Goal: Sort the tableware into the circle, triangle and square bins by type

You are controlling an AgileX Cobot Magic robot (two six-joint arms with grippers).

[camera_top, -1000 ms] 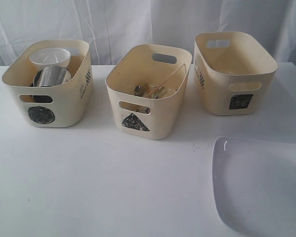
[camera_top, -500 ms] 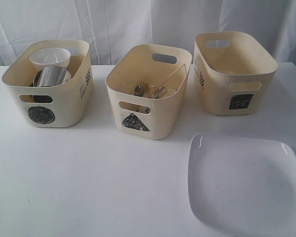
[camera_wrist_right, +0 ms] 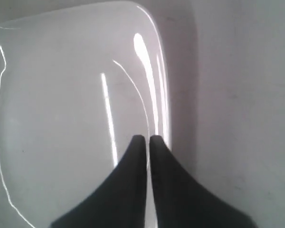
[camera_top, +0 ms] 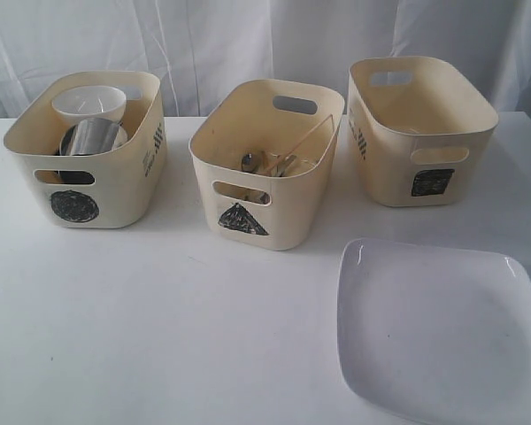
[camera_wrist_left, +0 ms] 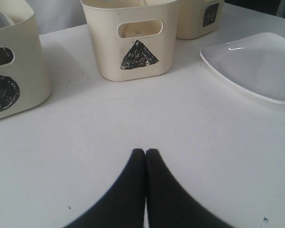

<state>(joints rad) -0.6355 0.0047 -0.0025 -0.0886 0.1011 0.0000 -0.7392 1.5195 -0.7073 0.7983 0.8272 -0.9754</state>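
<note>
Fingers of the right gripper are pressed together, holding nothing, over the rim of the large white rounded-square plate, which lies on the table in front of the square bin. The left gripper is likewise closed and empty, above the table before the triangle bin

White table, circle bin at 10 o'clock, triangle bin at 12, square bin at 1, white plate flat at 4.
</note>
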